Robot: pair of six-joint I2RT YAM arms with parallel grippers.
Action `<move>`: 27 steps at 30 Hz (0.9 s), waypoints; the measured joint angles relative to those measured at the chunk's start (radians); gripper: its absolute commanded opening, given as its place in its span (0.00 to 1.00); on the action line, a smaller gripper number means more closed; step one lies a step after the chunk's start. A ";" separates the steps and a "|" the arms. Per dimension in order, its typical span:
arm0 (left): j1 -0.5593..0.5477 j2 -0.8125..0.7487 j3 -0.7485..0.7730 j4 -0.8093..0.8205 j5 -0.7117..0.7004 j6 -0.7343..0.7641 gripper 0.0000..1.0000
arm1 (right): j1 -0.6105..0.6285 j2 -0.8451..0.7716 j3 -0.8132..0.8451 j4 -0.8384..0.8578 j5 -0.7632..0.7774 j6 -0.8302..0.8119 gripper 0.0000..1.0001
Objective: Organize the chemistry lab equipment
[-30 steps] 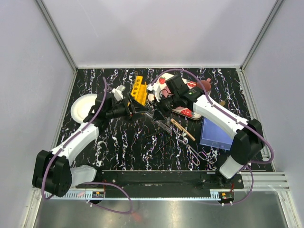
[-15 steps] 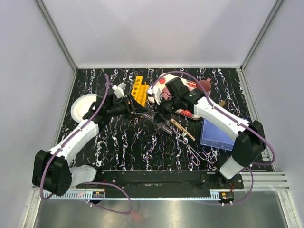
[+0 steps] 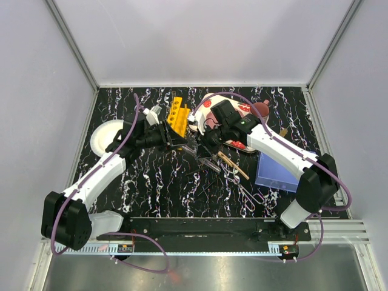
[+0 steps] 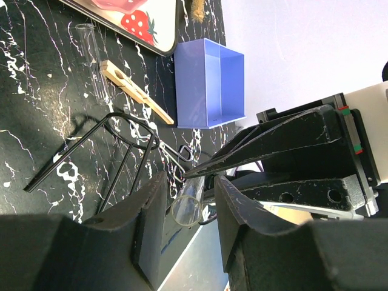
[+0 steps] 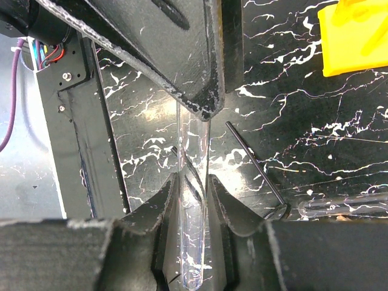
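top: overhead, far | wrists: close, facing each other | shared: glass tube (image 5: 193, 182)

Counts, quick pass: clear glass tube (image 5: 193, 182) x2 for certain (a third may be in the clutter at table centre in the top view, too blurred to call). Tan wooden clamp (image 4: 134, 91) x1. Silvery scissor-handled forceps (image 3: 244, 189) x1. Yellow holed rack (image 3: 177, 115) x1. Thin black rods (image 5: 254, 165): several, at least three, but they cross and overlap, so the exact number is not readable. Blue open box (image 4: 200, 85) x1. Strawberry-print tray (image 4: 139, 27) x1. White round plate (image 3: 100, 136) x1.
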 measured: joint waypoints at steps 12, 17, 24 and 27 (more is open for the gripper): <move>0.000 0.000 0.000 0.007 0.014 0.001 0.37 | 0.001 0.000 -0.004 0.000 0.001 -0.006 0.18; -0.001 0.000 -0.001 0.005 0.019 0.010 0.35 | 0.001 -0.002 -0.010 0.000 0.001 -0.011 0.18; -0.004 0.000 -0.001 -0.021 0.024 0.037 0.34 | 0.001 -0.004 -0.012 0.000 0.002 -0.014 0.18; -0.005 0.000 -0.001 -0.033 0.028 0.050 0.34 | 0.001 -0.004 -0.012 0.000 0.002 -0.014 0.18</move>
